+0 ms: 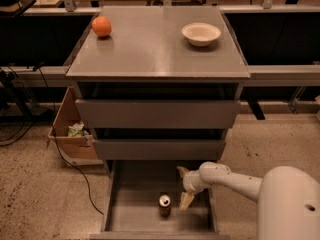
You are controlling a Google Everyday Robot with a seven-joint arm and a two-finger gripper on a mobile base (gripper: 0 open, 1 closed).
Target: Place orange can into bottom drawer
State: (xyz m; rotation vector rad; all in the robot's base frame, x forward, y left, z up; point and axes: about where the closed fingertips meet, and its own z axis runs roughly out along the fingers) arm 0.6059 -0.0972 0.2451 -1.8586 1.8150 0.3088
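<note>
The orange can stands upright on the grey floor of the open bottom drawer, near its middle, silver top showing. My gripper hangs inside the drawer just right of the can, a small gap from it. Its fingers are spread, one toward the drawer's back and one toward the front, holding nothing. My white arm reaches in from the lower right.
The grey cabinet top holds a round orange fruit at back left and a white bowl at back right. The two upper drawers are shut. A cardboard box and cables lie on the floor at left.
</note>
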